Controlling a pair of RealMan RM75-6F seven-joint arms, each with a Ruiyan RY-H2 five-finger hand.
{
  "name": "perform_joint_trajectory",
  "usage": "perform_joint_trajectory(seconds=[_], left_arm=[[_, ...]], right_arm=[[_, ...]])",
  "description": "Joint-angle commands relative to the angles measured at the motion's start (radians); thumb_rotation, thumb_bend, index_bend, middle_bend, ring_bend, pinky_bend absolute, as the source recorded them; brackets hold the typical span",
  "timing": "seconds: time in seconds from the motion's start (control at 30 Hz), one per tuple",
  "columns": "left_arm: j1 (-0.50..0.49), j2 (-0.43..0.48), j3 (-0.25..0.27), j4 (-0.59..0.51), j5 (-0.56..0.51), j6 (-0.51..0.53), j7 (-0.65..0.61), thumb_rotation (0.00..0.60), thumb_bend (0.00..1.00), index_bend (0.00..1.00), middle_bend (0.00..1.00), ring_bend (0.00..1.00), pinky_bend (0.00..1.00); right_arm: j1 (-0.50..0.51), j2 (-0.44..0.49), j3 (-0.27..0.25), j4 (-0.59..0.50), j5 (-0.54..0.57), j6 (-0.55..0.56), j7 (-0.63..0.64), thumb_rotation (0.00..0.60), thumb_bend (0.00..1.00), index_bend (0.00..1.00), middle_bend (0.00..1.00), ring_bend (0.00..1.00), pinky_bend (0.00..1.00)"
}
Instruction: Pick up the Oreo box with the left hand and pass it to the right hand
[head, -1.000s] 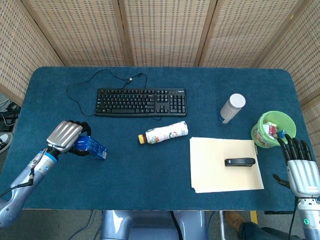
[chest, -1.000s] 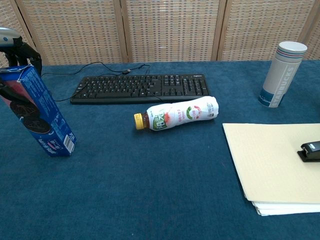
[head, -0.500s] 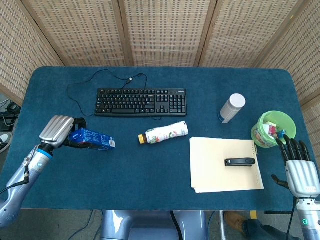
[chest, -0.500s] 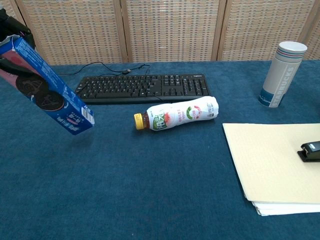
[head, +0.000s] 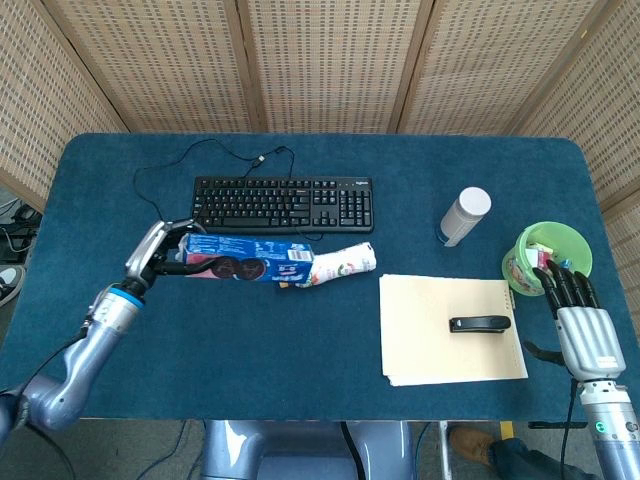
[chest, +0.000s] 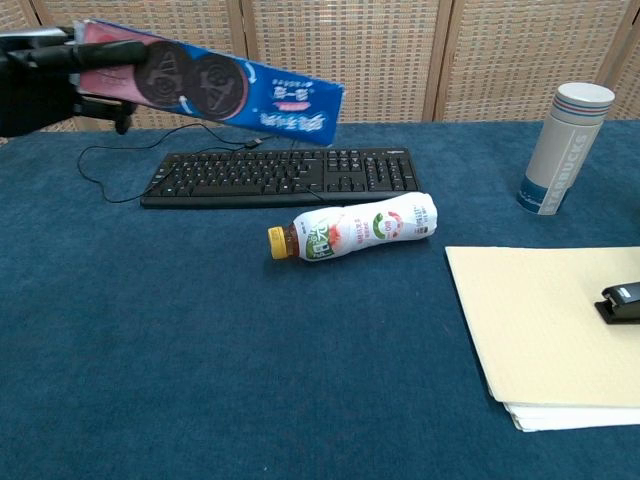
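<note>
The blue Oreo box (head: 248, 270) hangs above the table, lying almost level with its long axis pointing to the right. In the chest view the Oreo box (chest: 225, 90) shows high at the upper left, above the keyboard. My left hand (head: 160, 256) grips its left end, and the left hand (chest: 40, 85) shows dark at the frame edge there. My right hand (head: 582, 325) hovers at the table's right front edge, fingers apart and holding nothing, far from the box.
A black keyboard (head: 282, 204) with its cable lies behind the box. A lying bottle (head: 340, 264) is partly covered by the box's right end. A stack of cream paper (head: 450, 328) carries a black stapler (head: 480, 324). A white tumbler (head: 464, 216) and green bowl (head: 548, 256) stand at the right.
My left hand has lifted the Oreo box higher and swung it from tilted to nearly level, carrying it rightward over the bottle. The right hand has edged slightly left.
</note>
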Motion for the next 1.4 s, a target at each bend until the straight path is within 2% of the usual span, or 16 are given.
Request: perform_joint_trajectory(seconds=[0.03,0.43,0.73,0.9,1.13,1.4], left_arm=[[-0.050,-0.108,-0.049,0.047,-0.054,-0.057,-0.062,0.600,0.33,0.78,0.63,0.61,0.61],[-0.152,-0.278,-0.112,0.092,-0.193,-0.095,0.013,0.600,0.33,0.79,0.63,0.61,0.59],[-0.252,-0.430,-0.155,0.166,-0.313,-0.103,0.142,0.600,0.34,0.79,0.64,0.61,0.59],[-0.275,-0.487,-0.176,0.196,-0.342,-0.086,0.180,0.600,0.34,0.80,0.64,0.61,0.56],[-0.294,-0.558,-0.203,0.228,-0.352,-0.090,0.189,0.600,0.34,0.80,0.64,0.61,0.56],[-0.283,-0.596,-0.213,0.241,-0.357,-0.100,0.192,0.600,0.34,0.80,0.64,0.61,0.56]], right_arm=[[0.018,0.013,0.013,-0.011,-0.001,-0.013,0.013,0.600,0.00,0.00,0.00,0.00,0.00],[0.069,0.007,0.054,-0.073,0.000,-0.024,0.001,0.600,0.00,0.00,0.00,0.00,0.00],[0.197,0.019,0.110,-0.183,0.067,-0.161,-0.105,0.600,0.00,0.00,0.00,0.00,0.00],[0.235,0.002,0.123,-0.209,0.103,-0.186,-0.150,0.600,0.00,0.00,0.00,0.00,0.00],[0.311,-0.043,0.128,-0.214,0.151,-0.239,-0.257,0.600,0.00,0.00,0.00,0.00,0.00],[0.394,-0.125,0.155,-0.155,0.239,-0.270,-0.330,0.600,0.00,0.00,0.00,0.00,0.00]])
